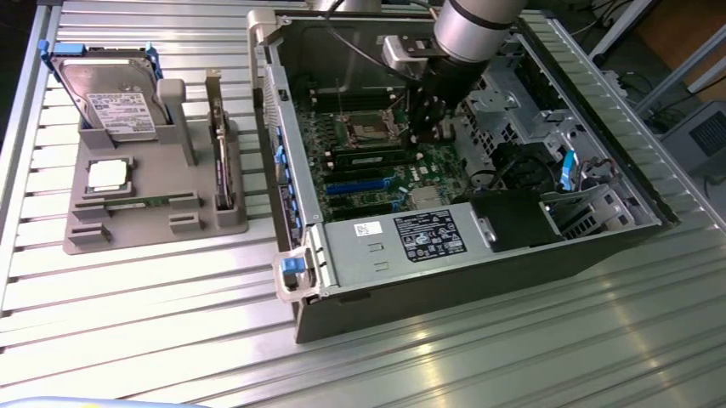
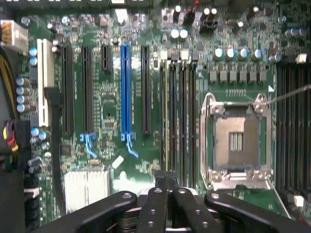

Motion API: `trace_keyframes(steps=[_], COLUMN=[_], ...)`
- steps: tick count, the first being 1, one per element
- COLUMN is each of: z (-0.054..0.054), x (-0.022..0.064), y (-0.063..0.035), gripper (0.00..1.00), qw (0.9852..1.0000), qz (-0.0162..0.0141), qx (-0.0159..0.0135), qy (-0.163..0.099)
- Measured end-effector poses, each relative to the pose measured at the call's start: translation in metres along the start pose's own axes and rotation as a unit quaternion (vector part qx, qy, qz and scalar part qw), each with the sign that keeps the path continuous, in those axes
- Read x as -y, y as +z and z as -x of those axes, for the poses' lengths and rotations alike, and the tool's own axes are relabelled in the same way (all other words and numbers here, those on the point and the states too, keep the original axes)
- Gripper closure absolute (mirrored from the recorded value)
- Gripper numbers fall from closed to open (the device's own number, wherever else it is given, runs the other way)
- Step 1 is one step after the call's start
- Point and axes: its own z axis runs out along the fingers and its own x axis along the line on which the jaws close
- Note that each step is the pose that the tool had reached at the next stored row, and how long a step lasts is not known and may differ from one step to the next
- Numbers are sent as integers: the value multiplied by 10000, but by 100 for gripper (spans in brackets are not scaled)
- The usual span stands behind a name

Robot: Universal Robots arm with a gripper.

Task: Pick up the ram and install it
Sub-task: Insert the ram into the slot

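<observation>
Gripper (image 2: 166, 182) clenched, empty, over motherboard (image 2: 112, 111) memory slots (image 2: 177, 116); ram (image 1: 142, 203) lying in gray holder (image 1: 148, 223).

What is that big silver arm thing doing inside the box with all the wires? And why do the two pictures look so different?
The silver arm is a robot. The box is an open computer case. One picture is taken from outside; the other from a camera on the robot's wrist, looking down at the green motherboard. Its gripper, like a hand, is shut and sits over the long memory slots beside the empty processor socket. On the table, a grey holder keeps spare parts: a hard drive, a square processor chip and a ram stick.
</observation>
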Motion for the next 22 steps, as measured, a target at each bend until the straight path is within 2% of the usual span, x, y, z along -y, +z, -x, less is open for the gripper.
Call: trace_keyframes(steps=[3,8,13,14,19,22], z=[0,1,4,4,5,5], x=[111,245,413,430,480,482], y=[-14,-41,-51,-57,-218,-245], gripper=[90,90,90,90,90,90], qw=[10000,10000,10000,10000,10000,10000], qz=[2,3,15,16,16,15], qx=[-2,0,-1,-1,0,1], qy=[0,0,0,0,0,0])
